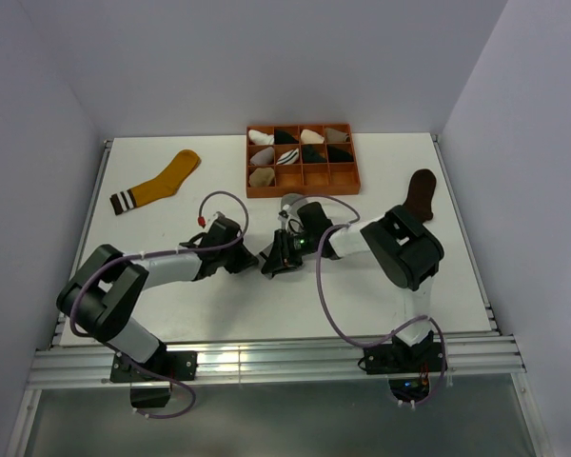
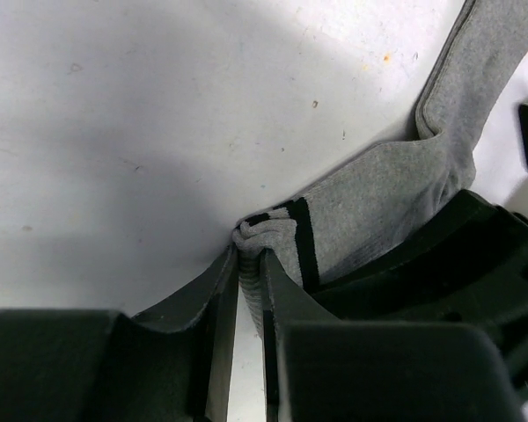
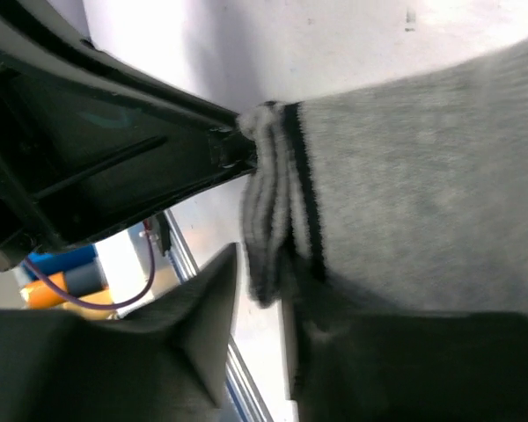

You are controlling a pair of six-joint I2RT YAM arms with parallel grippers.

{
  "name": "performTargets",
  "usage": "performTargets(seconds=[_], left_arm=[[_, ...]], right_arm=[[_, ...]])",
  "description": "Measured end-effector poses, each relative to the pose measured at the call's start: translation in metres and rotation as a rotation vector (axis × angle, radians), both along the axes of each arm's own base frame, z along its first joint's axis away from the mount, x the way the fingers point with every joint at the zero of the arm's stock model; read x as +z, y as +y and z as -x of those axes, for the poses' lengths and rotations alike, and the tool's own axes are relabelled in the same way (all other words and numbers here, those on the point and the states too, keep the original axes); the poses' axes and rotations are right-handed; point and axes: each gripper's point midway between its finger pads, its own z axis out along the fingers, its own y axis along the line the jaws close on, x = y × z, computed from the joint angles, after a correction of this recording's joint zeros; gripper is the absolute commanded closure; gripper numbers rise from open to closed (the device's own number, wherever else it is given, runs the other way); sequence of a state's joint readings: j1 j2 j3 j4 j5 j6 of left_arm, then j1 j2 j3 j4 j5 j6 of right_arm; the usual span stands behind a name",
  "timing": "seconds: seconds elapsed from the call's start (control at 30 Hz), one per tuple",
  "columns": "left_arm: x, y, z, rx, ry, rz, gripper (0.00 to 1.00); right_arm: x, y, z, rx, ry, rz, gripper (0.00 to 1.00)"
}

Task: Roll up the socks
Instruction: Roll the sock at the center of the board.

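Roll barely begun on grey sock (image 2: 378, 202): left end effector (image 2: 251, 290) pinches cuff (image 2: 277, 233), right end effector (image 3: 260, 299) slack around it; mustard sock (image 1: 157, 186), brown sock (image 1: 422, 193) lie flat.

grey sock (image 2: 378, 198) in the middle has black stripes on its cuff, mustard-yellow sock (image 1: 162, 183) at 10 o'clock has a dark-and-white striped cuff, dark brown sock (image 1: 421, 193) at 2 o'clock, orange tray (image 1: 303, 192) at 12 with white, black and beige bundles (image 1: 261, 137), all on a white table (image 1: 266, 305)
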State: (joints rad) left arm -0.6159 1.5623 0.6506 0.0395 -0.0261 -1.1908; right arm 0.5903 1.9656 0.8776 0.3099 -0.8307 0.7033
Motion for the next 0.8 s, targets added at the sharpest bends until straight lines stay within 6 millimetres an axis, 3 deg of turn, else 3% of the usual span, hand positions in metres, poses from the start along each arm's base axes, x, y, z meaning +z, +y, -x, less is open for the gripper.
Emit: performTargets(seconds=[0.23, 0.4, 0.53, 0.67, 0.8], left_arm=[[0.000, -0.003, -0.003, -0.002, 0.016, -0.013, 0.82], [0.000, -0.003, -0.003, -0.006, 0.026, -0.028, 0.82], [0.000, -0.003, -0.003, -0.015, 0.025, -0.044, 0.82], [0.000, -0.003, -0.003, -0.016, 0.024, -0.049, 0.82], [0.000, -0.003, -0.003, -0.016, 0.023, -0.050, 0.82]], right_arm=[[0.012, -0.010, -0.003, -0.042, -0.144, 0.143, 0.59], [0.036, -0.024, -0.011, -0.109, -0.331, 0.267, 0.66], [0.058, -0.017, -0.007, -0.108, -0.439, 0.266, 0.72], [0.054, -0.007, 0.000, -0.079, -0.443, 0.250, 0.75], [0.039, -0.003, 0.002, -0.064, -0.417, 0.247, 0.75]])
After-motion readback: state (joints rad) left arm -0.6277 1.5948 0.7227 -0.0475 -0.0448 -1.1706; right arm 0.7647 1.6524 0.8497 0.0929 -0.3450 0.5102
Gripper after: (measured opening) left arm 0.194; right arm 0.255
